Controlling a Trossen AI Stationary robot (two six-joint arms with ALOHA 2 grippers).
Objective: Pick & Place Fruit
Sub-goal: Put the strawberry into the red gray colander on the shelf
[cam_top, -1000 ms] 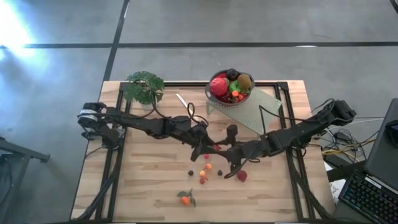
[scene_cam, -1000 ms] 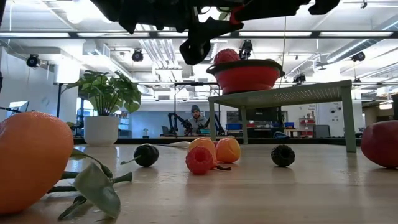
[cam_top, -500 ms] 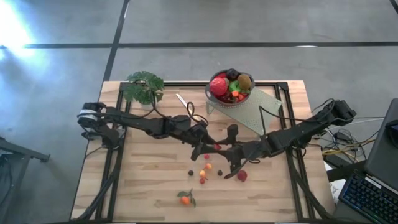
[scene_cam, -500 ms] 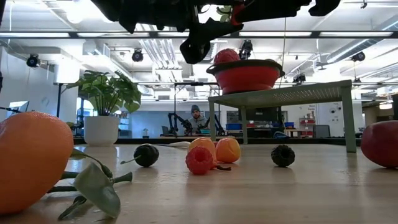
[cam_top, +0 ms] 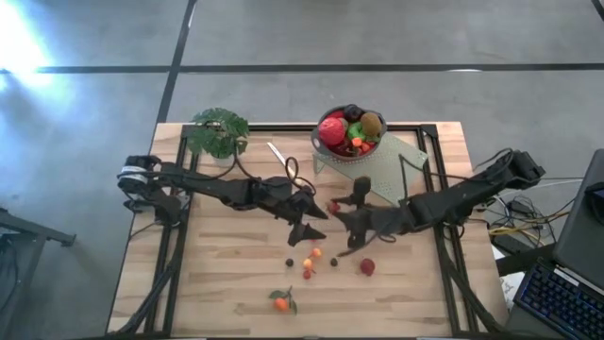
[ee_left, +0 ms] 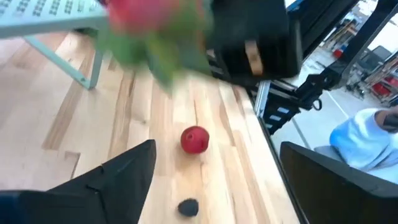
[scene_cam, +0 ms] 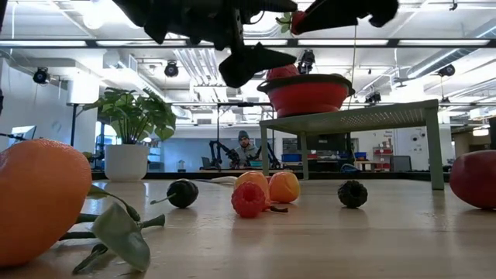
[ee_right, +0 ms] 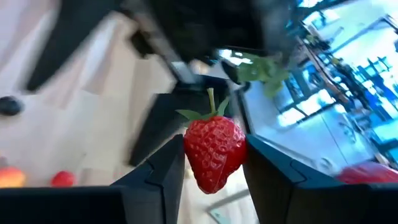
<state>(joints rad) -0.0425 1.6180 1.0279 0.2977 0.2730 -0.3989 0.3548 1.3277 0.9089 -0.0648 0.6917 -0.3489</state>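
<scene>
Two grippers meet above the middle of the tabletop (cam_top: 226,293). The right gripper (ee_right: 214,180) has its fingers clamped on a strawberry (ee_right: 213,154), one finger on each flank and the leafy cap clear of the pads, the fruit held sideways with its tip towards the palm. In the high view this strawberry shows as a small red spot between the two wrists, lifted off the wood and just short of the pale green perforated stand (cam_top: 387,165).

The left gripper (ee_left: 214,186) hangs close beside it with its fingers spread wide apart and nothing between them; its wrist view looks past the held strawberry, blurred by nearness, to the wood below.

Placement target, as judged: the red bowl (cam_top: 326,146) on the stand, which already carries a red apple (cam_top: 332,130), a kiwi (cam_top: 371,123) and a dark plum (cam_top: 352,111). The raised bowl explains the high carry.

Still on the tabletop:
- a tangerine (cam_top: 280,302) with leaves, near the front edge;
- small orange and red berries (cam_top: 310,263), clustered;
- a dark berry (cam_top: 290,262) on each side of them;
- a red fruit (cam_top: 366,267) below the right arm.

A potted plant (cam_top: 217,132) stands at the far left corner, outside the work zone.
</scene>
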